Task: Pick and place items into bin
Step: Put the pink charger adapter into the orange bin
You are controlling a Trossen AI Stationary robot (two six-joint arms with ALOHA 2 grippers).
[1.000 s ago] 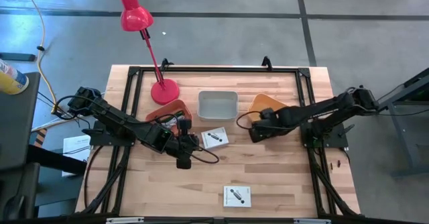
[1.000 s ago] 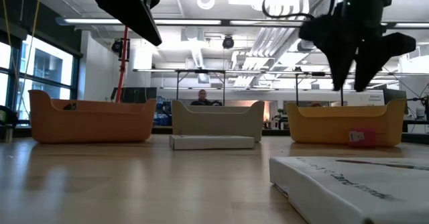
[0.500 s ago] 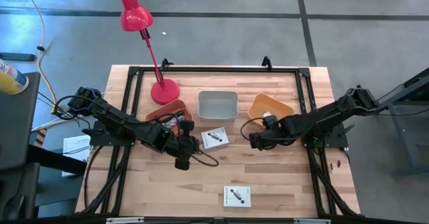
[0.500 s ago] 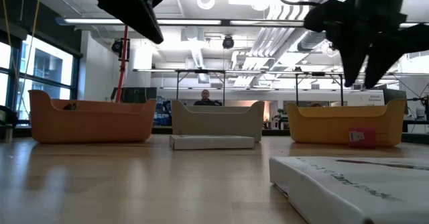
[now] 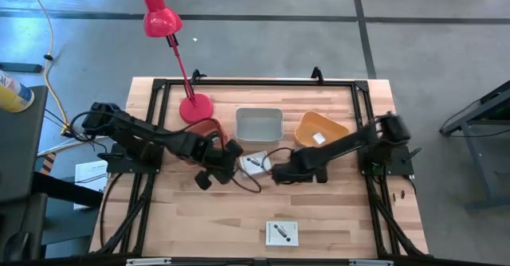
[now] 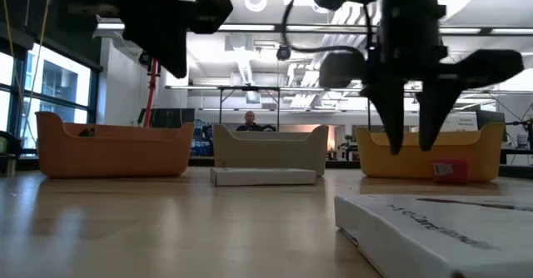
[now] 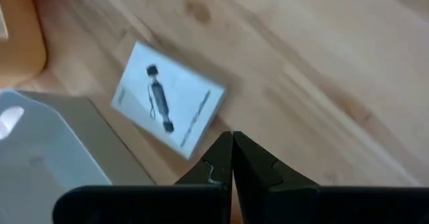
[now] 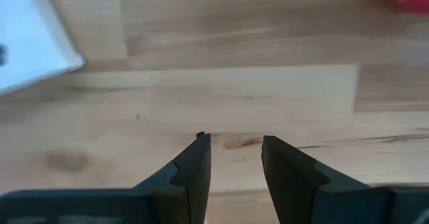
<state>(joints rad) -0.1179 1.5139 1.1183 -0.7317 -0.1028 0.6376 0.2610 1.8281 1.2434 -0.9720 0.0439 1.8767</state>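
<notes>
High view, white packet (image 5: 255, 164) with black print, wording unreadable

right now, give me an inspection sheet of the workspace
surface: wooden table, bare wood over most of it.
job's things: one white packet lies between the two grippers; a second white packet lies near the front edge; grey bin at centre back, orange bin to its right holding a small white piece.
clutter: red lamp standing at the back left.
grippers: left gripper shut, beside the packet; right gripper open, empty, above the wood.
cables: black cable looping by the left gripper.
surroundings: grey floor; a person far behind in the low view.
</notes>
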